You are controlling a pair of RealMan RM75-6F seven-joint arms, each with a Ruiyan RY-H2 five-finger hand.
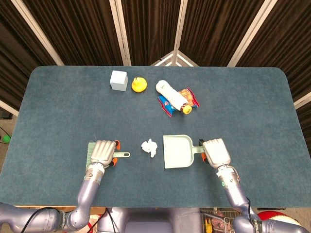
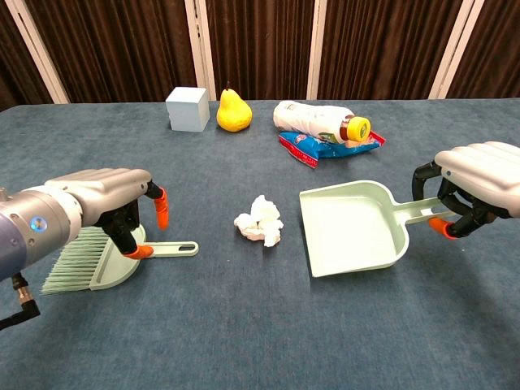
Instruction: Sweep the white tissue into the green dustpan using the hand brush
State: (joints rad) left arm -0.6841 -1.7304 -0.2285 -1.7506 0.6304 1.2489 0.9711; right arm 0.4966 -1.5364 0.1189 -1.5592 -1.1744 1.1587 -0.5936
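Head view steeply down; chest view low, forward; both share table [image 1: 58, 107].

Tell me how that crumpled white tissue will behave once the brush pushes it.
The crumpled white tissue looks loosely wadded, so it is probably very light and should slide or tumble readily. Being soft, it may squash or snag on bristles. The carpet-like blue table cover could drag on it.
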